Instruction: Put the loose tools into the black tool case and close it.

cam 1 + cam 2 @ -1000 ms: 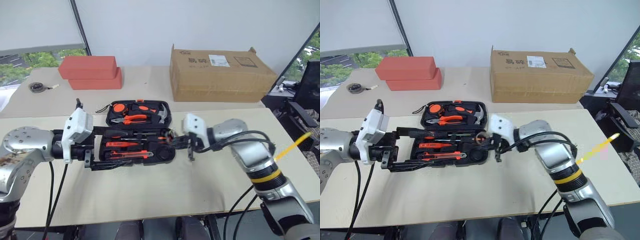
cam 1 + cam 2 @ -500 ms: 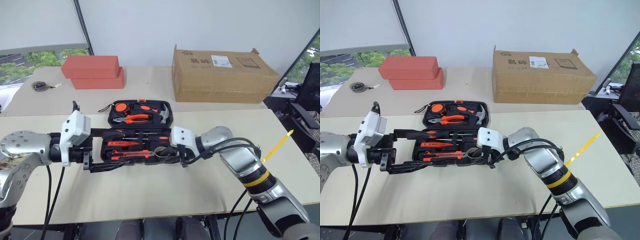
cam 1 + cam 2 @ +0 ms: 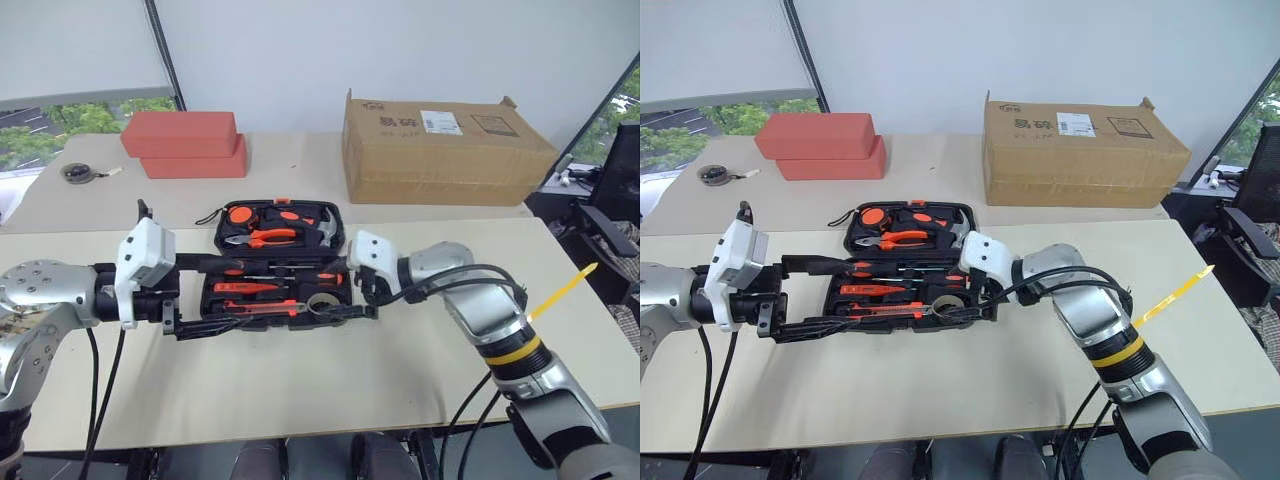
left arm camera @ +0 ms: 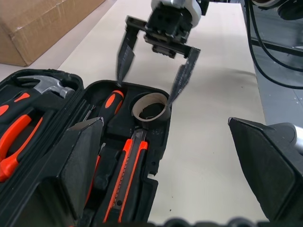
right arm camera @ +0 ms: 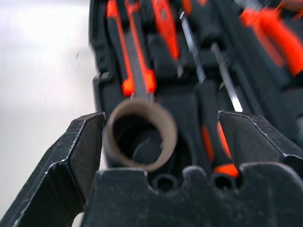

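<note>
On the beige surface nearest me, I see the black plastic hinged tool case lying open, its front tray toward me and its lid half behind. My left tool reaches in from the left well above the tray, its two black fingers spread wide apart and gripping nothing; one finger runs along the tray's front edge, the other along the seam between the halves. My right tool comes in from the right end of the tray, its fingers also parted and empty, just over the small tan tape ring, which sits in the recess at that end. Beside the ring in the tray lie the orange-black utility knife and a steel-shaft screwdriver with a black-and-orange handle. In the lid half behind I can make out orange-handled pliers and a steel hammer. Further back on the surface stand two stacked red rectangular boxes on the left, a round grey tape measure beside them at the far left, and a brown cardboard box on the right.
</note>
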